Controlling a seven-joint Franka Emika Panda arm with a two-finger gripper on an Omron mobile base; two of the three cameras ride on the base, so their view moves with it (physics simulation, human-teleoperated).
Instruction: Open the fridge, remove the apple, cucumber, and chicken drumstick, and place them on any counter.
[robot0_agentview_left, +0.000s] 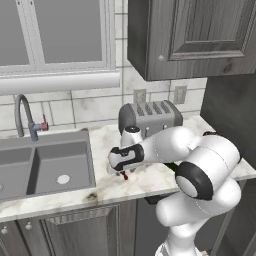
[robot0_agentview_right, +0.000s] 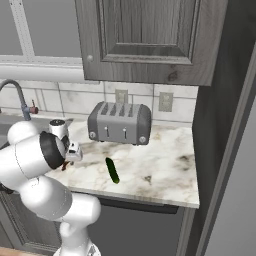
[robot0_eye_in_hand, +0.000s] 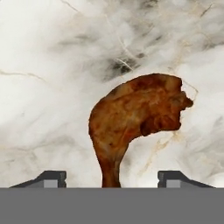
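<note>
Left base view: my gripper (robot0_agentview_left: 121, 173) points down at the counter (robot0_agentview_left: 100, 187), between sink (robot0_agentview_left: 45, 165) and toaster (robot0_agentview_left: 150, 118); something reddish-brown beneath it.
Right base view: cucumber (robot0_agentview_right: 112, 170) already lies on the counter, beyond my hand; apple not placed here that I can see.
Hand view: fingertips (robot0_eye_in_hand: 52, 178) stand apart; chicken drumstick (robot0_eye_in_hand: 135, 118) lies between them on the marble, glossy brown, thin end toward me. I judge it just set down.

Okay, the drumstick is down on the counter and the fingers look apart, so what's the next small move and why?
Probably lift the end effector straight up. In the hand view the chicken drumstick lies on the marble counter with both fingertips clear of its thin end, so it looks released. The cucumber already lies there.
</note>
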